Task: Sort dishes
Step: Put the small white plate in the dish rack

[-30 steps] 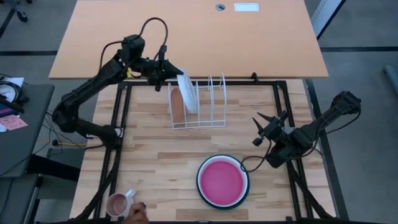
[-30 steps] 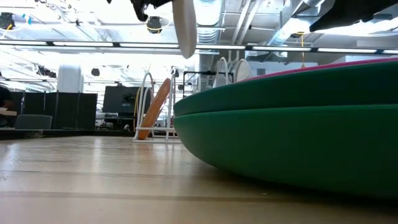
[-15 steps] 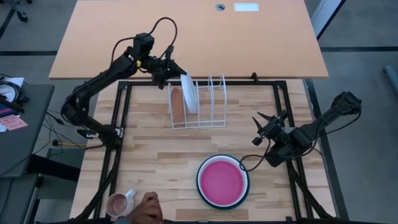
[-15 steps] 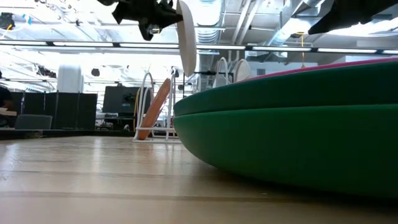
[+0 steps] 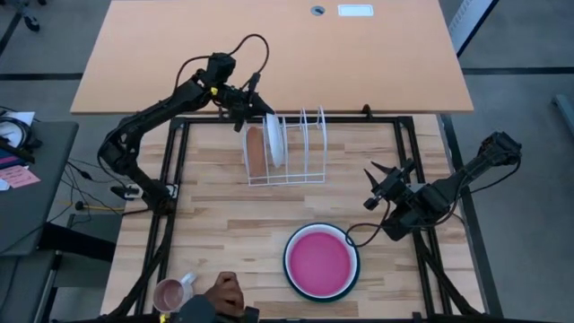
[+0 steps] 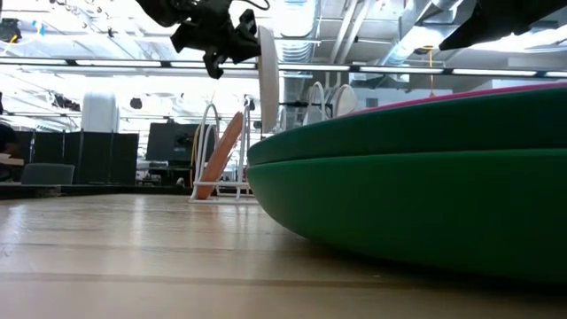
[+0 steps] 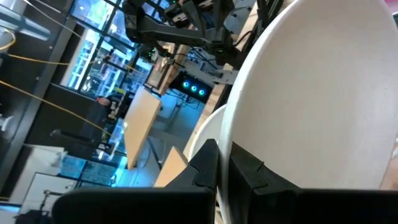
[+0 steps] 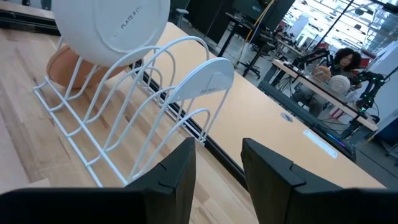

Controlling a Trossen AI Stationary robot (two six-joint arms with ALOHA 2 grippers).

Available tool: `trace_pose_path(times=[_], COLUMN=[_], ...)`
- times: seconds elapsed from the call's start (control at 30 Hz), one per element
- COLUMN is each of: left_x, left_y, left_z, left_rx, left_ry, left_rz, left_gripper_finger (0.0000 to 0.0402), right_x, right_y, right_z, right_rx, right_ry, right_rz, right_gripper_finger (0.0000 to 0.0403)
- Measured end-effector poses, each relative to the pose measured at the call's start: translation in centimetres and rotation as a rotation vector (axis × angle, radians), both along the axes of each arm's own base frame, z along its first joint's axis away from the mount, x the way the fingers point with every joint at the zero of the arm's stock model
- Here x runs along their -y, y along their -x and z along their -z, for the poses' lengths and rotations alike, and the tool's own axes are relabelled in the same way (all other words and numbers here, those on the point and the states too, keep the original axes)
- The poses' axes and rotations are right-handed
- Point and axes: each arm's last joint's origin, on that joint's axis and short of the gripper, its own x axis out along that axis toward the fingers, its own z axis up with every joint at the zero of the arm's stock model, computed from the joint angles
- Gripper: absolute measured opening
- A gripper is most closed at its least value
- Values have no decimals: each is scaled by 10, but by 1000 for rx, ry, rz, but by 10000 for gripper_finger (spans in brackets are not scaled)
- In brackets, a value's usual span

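Note:
My left gripper (image 5: 256,109) is shut on a white plate (image 5: 274,139) that stands on edge over the white wire rack (image 5: 287,152). In the low view, the plate's lower edge (image 6: 268,105) hangs below the hoop tops. An orange-brown plate (image 5: 256,151) leans in the rack's leftmost slot. A magenta pink plate (image 5: 321,262) lies on a dark green plate (image 6: 399,195) near the table's front edge. My right gripper (image 5: 381,184) waits open at the table's right, with nothing between its fingers (image 8: 177,177). My left gripper pinches the white plate's rim (image 7: 233,134) between its two fingers, on the plate's upper far side. The fingers come nearly level from the table's far left. The plate hangs almost upright; I cannot tell whether it touches the rack's wires.
A small pink mug (image 5: 169,294) stands at the near left edge, with a person's hand (image 5: 224,292) beside it. The rack's slots to the right of the white plate hold nothing. Bare wood lies between the rack and the stacked plates.
My left gripper has gone down and toward the table's right, carrying the white plate lower over the rack. The plate has tipped from slanted to nearly upright. The person's hand has come farther in at the near edge, beside the mug.

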Motion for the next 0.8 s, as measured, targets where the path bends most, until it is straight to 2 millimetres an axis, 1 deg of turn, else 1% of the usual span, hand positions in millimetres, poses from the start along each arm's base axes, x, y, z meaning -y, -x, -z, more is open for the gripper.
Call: trace_pose_path(times=[0.57,0.8], left_x=[6,9], left_y=[2,-3], left_z=[9,11], left_rx=[-71,-67], left_ry=[22,-1], left_rz=[28,53], left_gripper_finger=[2,2], right_x=[0,8], right_y=[0,-3], right_z=[0,0], right_rx=[-3,-2], right_ry=[2,1], right_rz=[2,52], right_gripper_finger=[137,137])
